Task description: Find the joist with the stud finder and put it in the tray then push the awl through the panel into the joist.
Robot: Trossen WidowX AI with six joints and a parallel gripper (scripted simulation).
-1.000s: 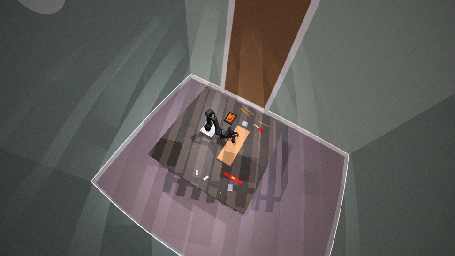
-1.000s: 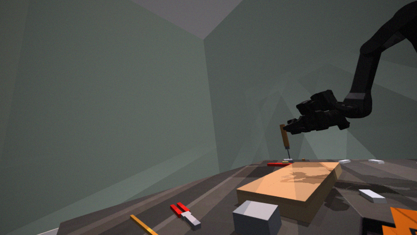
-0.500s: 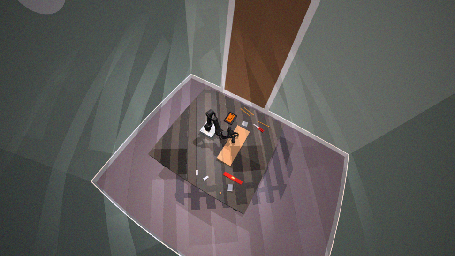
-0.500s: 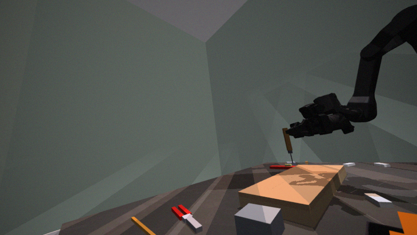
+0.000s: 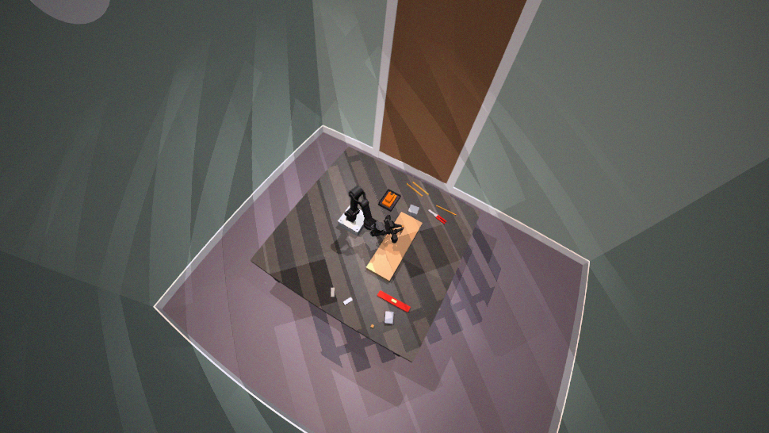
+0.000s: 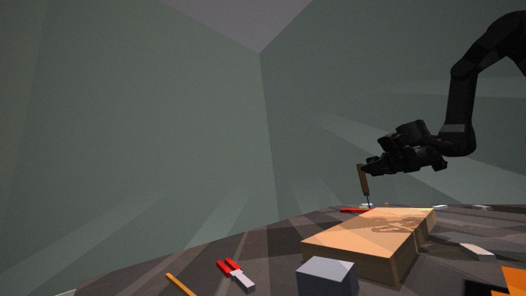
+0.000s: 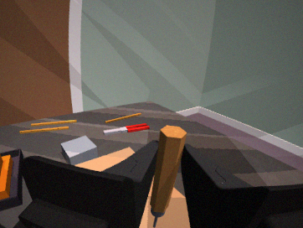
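My gripper (image 5: 400,229) (image 6: 362,168) (image 7: 169,147) is shut on the brown handle of the awl (image 6: 363,180) (image 7: 168,176). The awl hangs shaft down, tilted a little, with its handle top leaning left in the exterior view. Its tip is over the panel in the wrist view; whether it touches cannot be told. The pale wooden floor panel (image 5: 383,262) (image 6: 353,235) (image 7: 110,161) lies below the gripper. No hole can be made out. The orange stud finder (image 5: 390,199) (image 6: 515,277) (image 7: 4,178) lies in the black tray (image 5: 380,204) (image 6: 473,288) (image 7: 16,184).
A grey block (image 5: 413,208) (image 6: 325,269) (image 7: 79,150) stands near the panel's tray-side end. Beyond it are a red-handled tool (image 5: 440,219) (image 6: 243,281) (image 7: 137,127) and thin orange sticks (image 5: 445,210) (image 7: 123,117). A red level (image 5: 384,296) (image 6: 349,210) lies past the panel's other end.
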